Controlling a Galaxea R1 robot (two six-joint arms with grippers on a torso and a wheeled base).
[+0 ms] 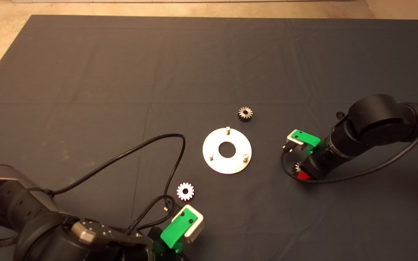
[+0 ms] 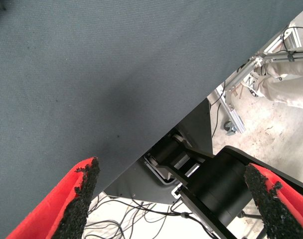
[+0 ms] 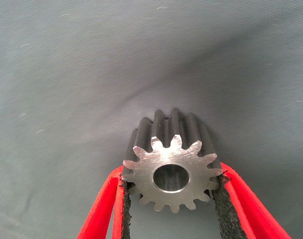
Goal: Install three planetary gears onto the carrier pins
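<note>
Lower left: left gripper [image 2: 171, 199] parked, fingers wide apart. Just above it, a bright gear [image 1: 185, 191]. Centre: disc [image 1: 227, 165], three pins [image 1: 227, 129] bare. Right: right gripper [image 3: 171, 209] clamped on a gear [image 3: 172, 172] by its teeth. Looks small, hard, slippery steel; gripping across opposite teeth seems right. Farthest: dark gear [image 1: 245, 114].

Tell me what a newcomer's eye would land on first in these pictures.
First, the shiny round disc mid-mat, its three pins bare. Next, the right gripper, just right of the disc, shut on a gear. Two more gears lie loose: a dark one beyond the disc, a bright one near the open left gripper parked at the mat's near edge.
</note>
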